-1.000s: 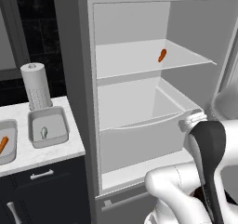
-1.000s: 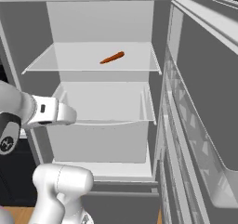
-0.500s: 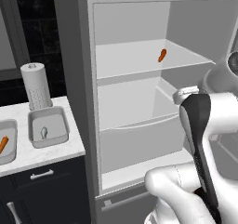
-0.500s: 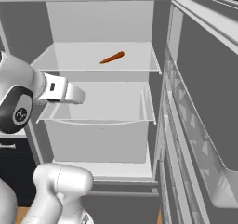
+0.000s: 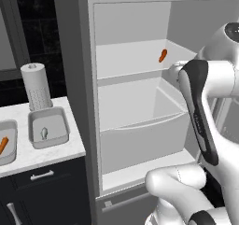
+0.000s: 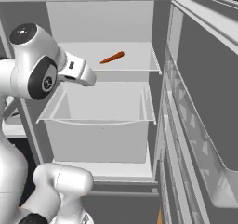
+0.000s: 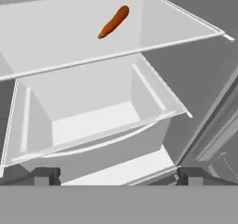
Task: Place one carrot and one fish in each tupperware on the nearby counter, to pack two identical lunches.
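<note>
- The two-finger gripper (image 7: 118,175) stands with its jaws spread wide and nothing between them; its dark finger tips (image 7: 44,175) rise at the bottom corners of the hand view, aimed into the open fridge.
- Just ahead of the jaws sits the empty translucent white drawer (image 7: 93,125). Above it is the clear glass shelf (image 7: 56,37), where a small orange carrot (image 7: 114,22) lies alone, well apart from the fingers.
- Over the past second the white arm (image 6: 37,69) has swung up and in — from low in front of the drawer to level with the shelf edge. The carrot has not moved, and the jaws have stayed at full spread.
- That lift reads as the approach for a pick: the hand looks to be lining up on the carrot, with the reach across the shelf not yet made.
- Outward to the left, the white marble-look counter (image 5: 46,156) carries two shallow grey tupperware containers. The nearer container (image 5: 48,127) holds what looks like a small grey fish (image 5: 44,133); the farther container (image 5: 6,144), cut by the frame edge, holds a second orange carrot (image 5: 3,145).
- A tall grey perforated canister (image 5: 36,85) stands behind them.
- Judged from this, the packing is partly done — one item per box, and the shelf carrot would likely go beside the fish.
</note>
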